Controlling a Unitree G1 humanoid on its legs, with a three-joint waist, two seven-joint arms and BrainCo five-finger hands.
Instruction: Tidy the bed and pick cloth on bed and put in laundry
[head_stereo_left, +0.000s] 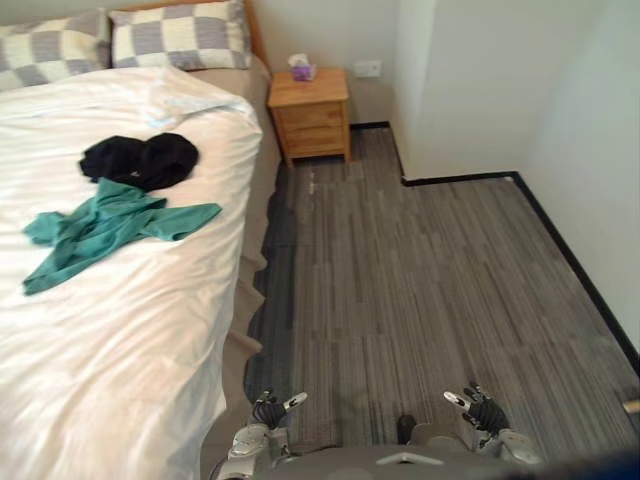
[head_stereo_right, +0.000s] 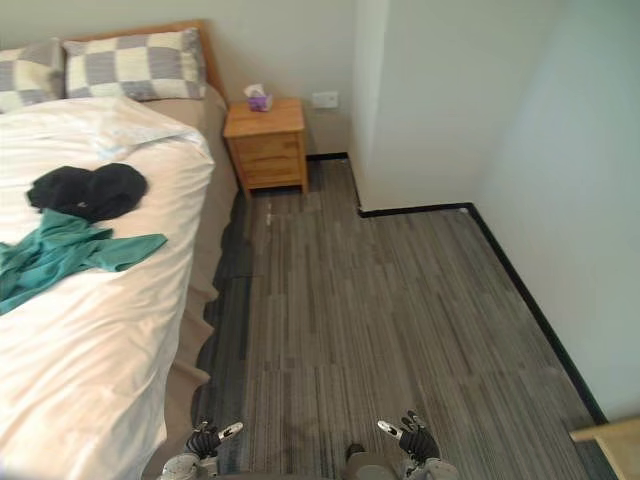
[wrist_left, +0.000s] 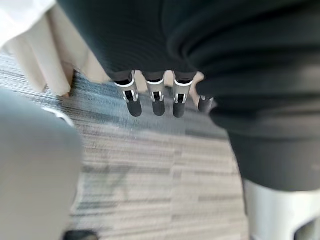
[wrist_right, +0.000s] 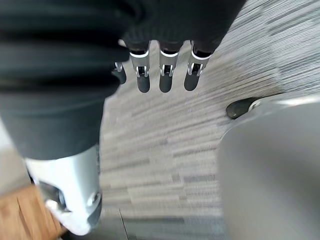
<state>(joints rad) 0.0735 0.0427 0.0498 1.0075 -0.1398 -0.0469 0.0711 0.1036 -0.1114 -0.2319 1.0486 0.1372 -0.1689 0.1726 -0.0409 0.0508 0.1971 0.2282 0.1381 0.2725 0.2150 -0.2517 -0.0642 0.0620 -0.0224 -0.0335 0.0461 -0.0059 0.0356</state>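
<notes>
Teal cloth (head_stereo_left: 100, 228) & black cloth (head_stereo_left: 140, 158) on bed (head_stereo_left: 120, 350), nightstand (head_stereo_left: 312, 115) beyond; left hand (head_stereo_left: 268, 411) & right hand (head_stereo_left: 482, 408) slack-fingered, empty.

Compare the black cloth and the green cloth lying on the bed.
The black cloth is bunched in a compact heap; the green cloth is spread out flat with long ends. The black cloth lies nearer the pillows, the green cloth farther from them. Both rest on the white bed, touching each other.
</notes>
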